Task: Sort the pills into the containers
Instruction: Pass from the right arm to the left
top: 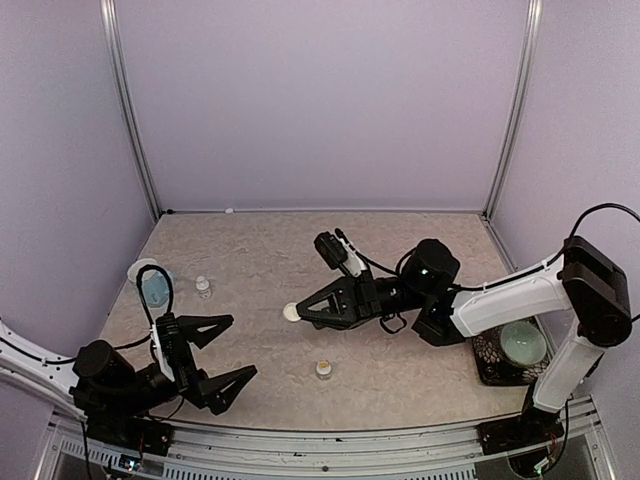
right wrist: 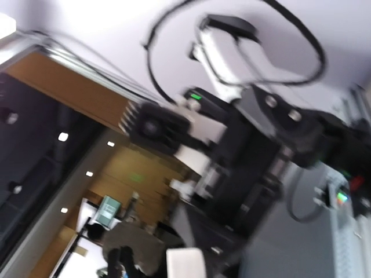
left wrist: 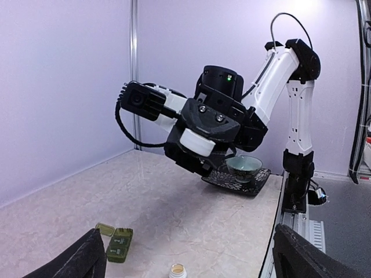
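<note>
Left fingers [top: 215, 326] are spread wide and empty, raised at the lower left of the top view. My guess is they're moving in towards my right gripper. Right fingers [top: 312, 308] are closed on a small white lid [top: 291, 312] at mid-frame, held above the worktop [top: 260, 250]. The right wrist view is blurred but shows my left arm, and a white blob at its bottom edge.

The dark green pill-box [left wrist: 119, 244] lies flat on the worktop at the lower left of the left wrist view, just beside my left finger. One lid looks flipped open. I can't find it in the top view.

An open bottle [top: 323, 369] stands upright at lower centre, apart from both arms. A small bottle [top: 203, 287] stands near the blue mug [top: 150, 285] at left. The pale green bowl [top: 523, 343] is at right and not part of the task. I can't see any pills in the box, so sorting looks barely begun.
</note>
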